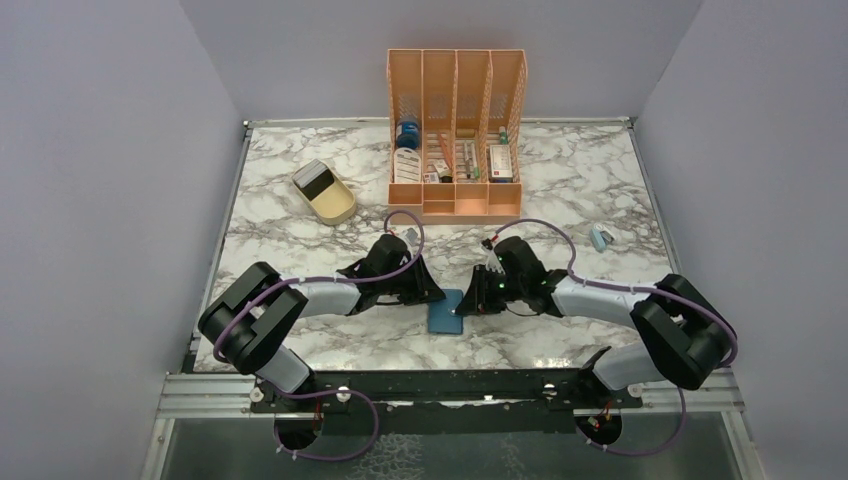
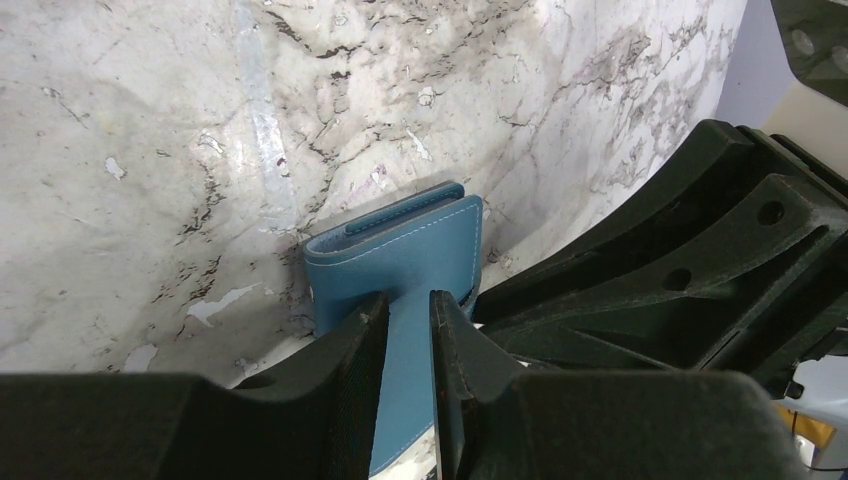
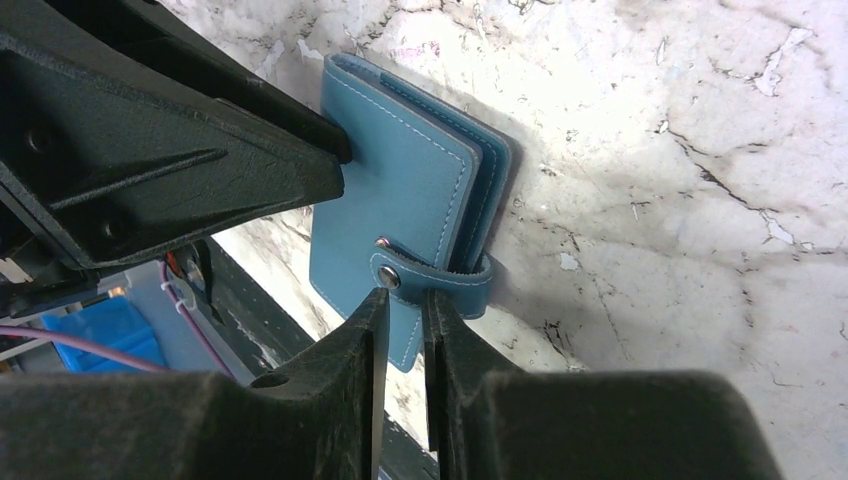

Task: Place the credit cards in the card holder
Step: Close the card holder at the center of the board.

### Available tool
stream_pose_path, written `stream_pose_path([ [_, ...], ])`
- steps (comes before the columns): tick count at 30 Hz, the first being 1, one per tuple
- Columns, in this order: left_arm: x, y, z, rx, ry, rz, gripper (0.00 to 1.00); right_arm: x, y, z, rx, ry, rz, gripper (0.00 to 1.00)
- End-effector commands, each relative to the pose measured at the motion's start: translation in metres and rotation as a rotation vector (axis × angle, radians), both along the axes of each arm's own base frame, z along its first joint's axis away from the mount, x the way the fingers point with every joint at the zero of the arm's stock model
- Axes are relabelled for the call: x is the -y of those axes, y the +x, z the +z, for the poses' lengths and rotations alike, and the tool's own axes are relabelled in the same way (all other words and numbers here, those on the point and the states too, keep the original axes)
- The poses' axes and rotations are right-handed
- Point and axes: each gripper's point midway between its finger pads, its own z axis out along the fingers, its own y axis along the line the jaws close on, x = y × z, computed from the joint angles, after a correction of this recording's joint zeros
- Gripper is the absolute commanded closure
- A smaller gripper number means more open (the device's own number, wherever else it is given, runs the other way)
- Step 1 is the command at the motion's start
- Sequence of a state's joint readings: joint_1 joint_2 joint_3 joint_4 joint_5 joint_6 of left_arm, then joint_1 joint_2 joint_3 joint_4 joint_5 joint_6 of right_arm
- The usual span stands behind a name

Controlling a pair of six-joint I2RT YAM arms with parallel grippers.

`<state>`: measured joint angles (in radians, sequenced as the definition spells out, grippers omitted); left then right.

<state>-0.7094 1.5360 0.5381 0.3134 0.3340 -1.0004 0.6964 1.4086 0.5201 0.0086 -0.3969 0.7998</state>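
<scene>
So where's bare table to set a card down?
Bare marble: between the beige tray and the left arm; right of the orange organiser, bar one small blue item; a strip in front of the card holder. Crowded centre: left gripper and right gripper at the holder.

A white marble table stands between plain grey walls. At its far edge an orange desk organiser stands upright, with four slots holding small items. A beige tray lies to its left, near it but not touching. A small light-blue object lies alone near the right edge.
</scene>
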Motion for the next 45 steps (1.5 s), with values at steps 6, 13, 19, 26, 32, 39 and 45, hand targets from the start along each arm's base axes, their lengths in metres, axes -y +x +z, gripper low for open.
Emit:
stream_pose_path([
  [6,-0.025,-0.015,-0.036,-0.065,0.132,0.032,0.74,-0.010,0.007,0.000,0.016,0.030,-0.005,0.82],
  [13,-0.023,-0.016,-0.036,-0.067,0.128,0.029,0.74,-0.016,0.009,0.005,0.021,0.040,0.002,0.83],
  [19,-0.023,-0.017,-0.037,-0.069,0.129,0.026,0.74,-0.019,0.009,0.014,0.035,0.051,0.010,0.83],
  [26,-0.023,-0.015,-0.039,-0.064,0.148,0.030,0.74,-0.016,0.009,0.021,0.042,0.034,0.002,0.83],
  [32,-0.023,-0.017,-0.042,-0.072,0.159,0.029,0.74,-0.011,0.008,0.015,0.042,0.012,-0.009,0.83],
  [39,-0.021,-0.017,-0.040,-0.073,0.153,0.029,0.74,-0.012,0.011,0.003,0.029,-0.013,-0.015,0.83],
  [45,-0.021,-0.018,-0.040,-0.075,0.149,0.030,0.74,-0.015,0.010,-0.001,0.017,-0.003,-0.008,0.84],
])
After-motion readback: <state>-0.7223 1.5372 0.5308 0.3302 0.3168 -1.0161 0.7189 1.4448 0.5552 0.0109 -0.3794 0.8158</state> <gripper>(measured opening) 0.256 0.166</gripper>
